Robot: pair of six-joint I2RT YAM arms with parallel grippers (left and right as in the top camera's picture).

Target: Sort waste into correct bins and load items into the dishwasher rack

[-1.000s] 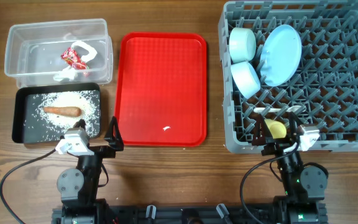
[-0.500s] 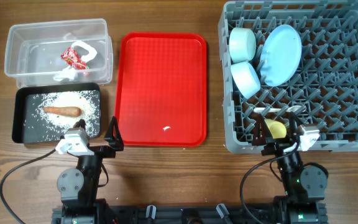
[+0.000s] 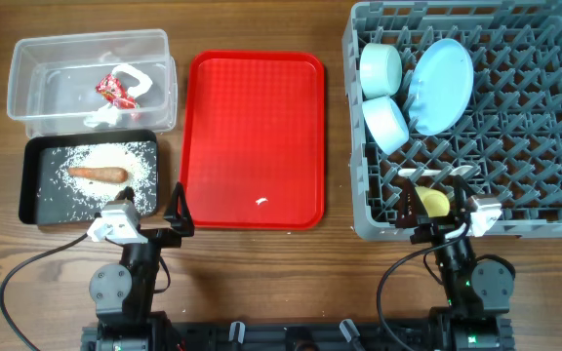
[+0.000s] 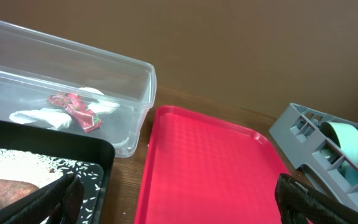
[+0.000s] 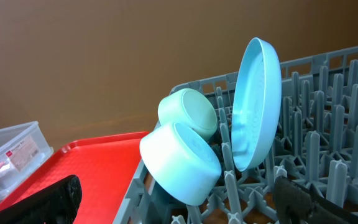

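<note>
Apparently sorted: rack (image 3: 515,146) at far-right corner holds plate (image 3: 443,83), two bowls (image 3: 380,68) and yellow cup (image 3: 433,203). Tub (image 3: 91,39) with wrapper (image 3: 115,90) and black tray (image 3: 27,180) sit along left edge. Left fingers (image 4: 303,199) and right fingers (image 5: 48,196) spread, empty. Risk: right arm lowering could clip the cup at the rack's near rim.

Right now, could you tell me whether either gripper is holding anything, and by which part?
Nothing is held. The left gripper and the right gripper are both open, with nothing between their fingers.
</note>
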